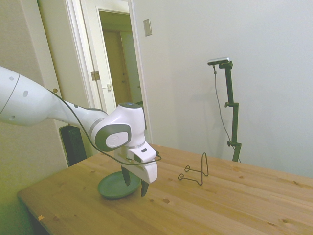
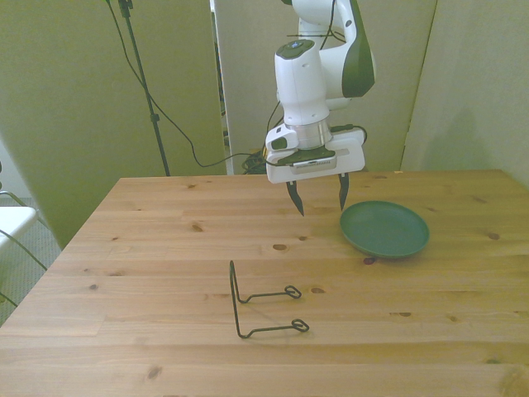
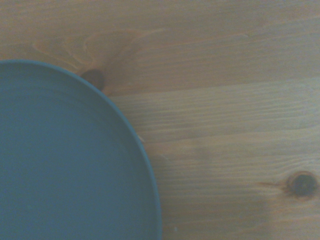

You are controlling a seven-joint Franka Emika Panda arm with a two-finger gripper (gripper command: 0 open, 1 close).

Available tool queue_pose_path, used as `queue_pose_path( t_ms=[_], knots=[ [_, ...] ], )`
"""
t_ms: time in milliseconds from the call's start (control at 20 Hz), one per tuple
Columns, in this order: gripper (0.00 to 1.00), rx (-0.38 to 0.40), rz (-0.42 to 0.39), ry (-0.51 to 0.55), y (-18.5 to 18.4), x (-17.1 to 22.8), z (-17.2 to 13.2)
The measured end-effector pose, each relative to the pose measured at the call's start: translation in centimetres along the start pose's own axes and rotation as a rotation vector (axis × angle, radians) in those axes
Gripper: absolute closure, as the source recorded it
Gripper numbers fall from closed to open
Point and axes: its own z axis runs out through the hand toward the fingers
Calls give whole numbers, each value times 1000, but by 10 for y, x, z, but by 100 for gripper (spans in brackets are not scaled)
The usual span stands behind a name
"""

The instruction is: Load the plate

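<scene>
Grey-green plate [image 2: 385, 229] lies flat on the worktop [image 2: 165, 240], right way up, with nothing on it. In the front view it sits toward the worktop's right edge, in the far half. In the side view the plate [image 1: 116, 187] is toward the near left corner, set in from the edges. The wrist view shows part of the plate [image 3: 65, 160], its raised rim curving across bare wood, with a dark knot just beside the rim.

End effector [image 2: 320, 198] hangs just off the plate, on the side toward the front view's left, fingers pointing down. It is released: the two dark fingers stand apart with a clear gap and nothing between them. The fingertips are above the wood and do not touch the plate. In the side view the end effector [image 1: 135, 182] overlaps the plate's edge; whether one finger is over the rim cannot be told from that angle.

Black wire stand [image 2: 263, 302] stands upright on the worktop, well apart from the plate, nearer the front edge and about midway between the side edges in the front view. Its upright loop rises at one end and two wire feet run along the wood, each ending in a small loop. In the side view the stand [image 1: 195, 172] is beyond the end effector, unloaded.
</scene>
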Motion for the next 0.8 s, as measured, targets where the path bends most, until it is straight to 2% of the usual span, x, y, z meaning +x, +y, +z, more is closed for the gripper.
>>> queue_pose_path(
  t_ms=[300,800],
  knots=[
    [0,61,17,-19,-7,-9,28],
    [0,133,22,-30,-9,-16,42]
  ],
)
